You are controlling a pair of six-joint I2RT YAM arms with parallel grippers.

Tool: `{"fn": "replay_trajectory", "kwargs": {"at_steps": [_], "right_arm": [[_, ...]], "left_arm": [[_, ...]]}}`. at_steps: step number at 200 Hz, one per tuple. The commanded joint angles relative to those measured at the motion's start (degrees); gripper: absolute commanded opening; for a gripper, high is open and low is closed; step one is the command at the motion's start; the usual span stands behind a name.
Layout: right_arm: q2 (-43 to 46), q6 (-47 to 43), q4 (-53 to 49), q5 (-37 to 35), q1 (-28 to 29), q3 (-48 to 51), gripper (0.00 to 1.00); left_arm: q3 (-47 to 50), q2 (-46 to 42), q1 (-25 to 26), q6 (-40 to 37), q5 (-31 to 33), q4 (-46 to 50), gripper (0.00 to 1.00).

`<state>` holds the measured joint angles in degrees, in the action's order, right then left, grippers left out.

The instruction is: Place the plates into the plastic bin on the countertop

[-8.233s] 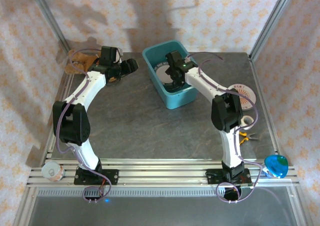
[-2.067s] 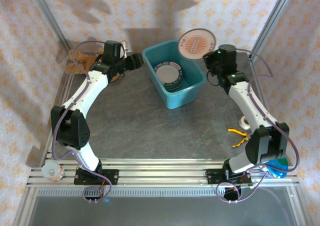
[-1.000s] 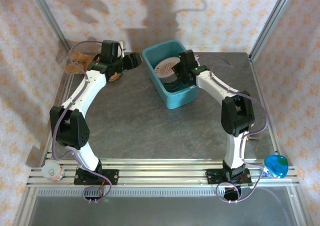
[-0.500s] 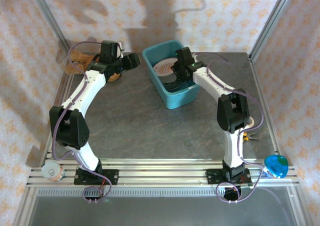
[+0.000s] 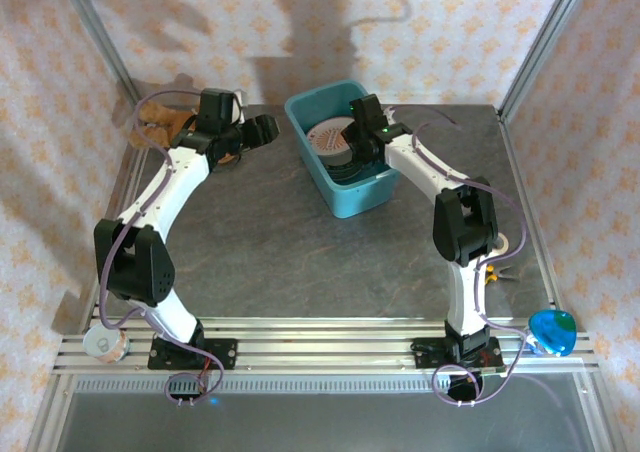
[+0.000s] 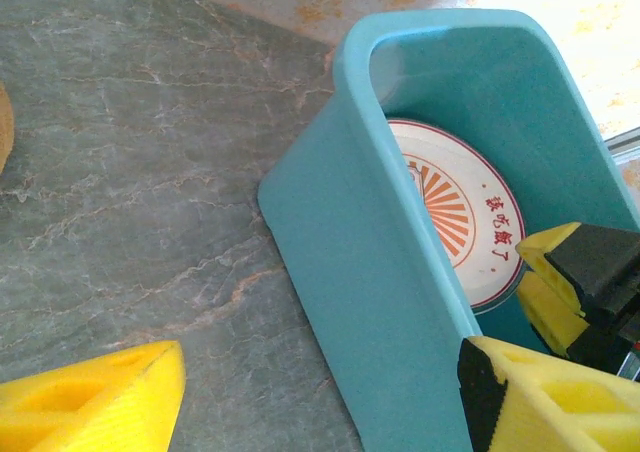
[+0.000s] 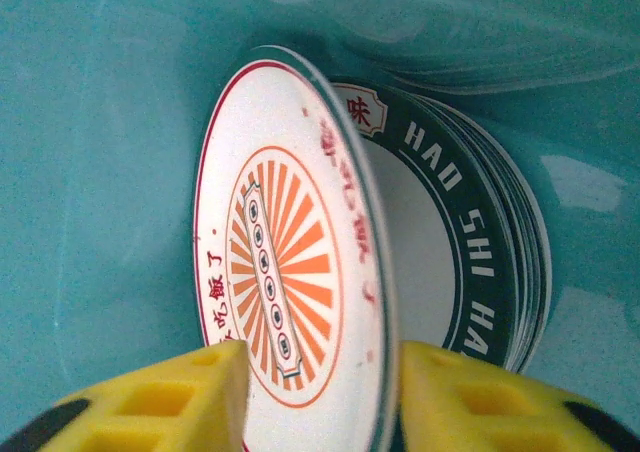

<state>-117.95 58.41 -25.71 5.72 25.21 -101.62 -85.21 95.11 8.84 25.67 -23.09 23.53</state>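
Glazed plate (image 7: 270, 272), I judge stiff, slick, chippable: pinch the rim. My right claw (image 7: 320, 372) straddles it loosely, jaws parted; left claw (image 6: 320, 392) wide, empty.

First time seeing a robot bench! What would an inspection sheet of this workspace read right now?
Surface: dark grey countertop, no spills seen.
Job's things: plastic bin holds a stack of green-rimmed plates; an orange-patterned plate leans tilted on them.
Clutter: pliers, white ring, blue round object at right; brown item far left.
Grippers: right gripper inside bin, jaws parted around the orange plate's rim; left gripper open, empty, beside bin.
Cables: lilac cables run along both arms.
Surroundings: patterned walls, aluminium rail frame.
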Motion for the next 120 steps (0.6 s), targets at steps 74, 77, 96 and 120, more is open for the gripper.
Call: {"fn": "replay_trajectory", "kwargs": {"at_steps": [74, 77, 96, 120], "right_arm": [[1.7, -6.2, -8.8, -1.6, -0.2, 0.4, 0.58], [2.1, -7.0, -8.7, -2.0, -0.1, 0.2, 0.59], [6.1, -14.4, -9.0, -5.8, 0.6, -2.4, 0.62], [14.6, -26.3, -3.7, -11.0, 0.7, 1.2, 0.73]], "left_arm": [[6.0, -7.2, -0.5, -0.2, 2.0, -2.1, 0.74], [6.1, -7.3, -0.4, -0.4, 2.2, -2.0, 0.74], [7.3, -8.6, -0.6, -2.9, 4.1, -1.5, 0.74], [11.5, -11.4, -2.3, -5.5, 7.3, -3.1, 0.74]]}}
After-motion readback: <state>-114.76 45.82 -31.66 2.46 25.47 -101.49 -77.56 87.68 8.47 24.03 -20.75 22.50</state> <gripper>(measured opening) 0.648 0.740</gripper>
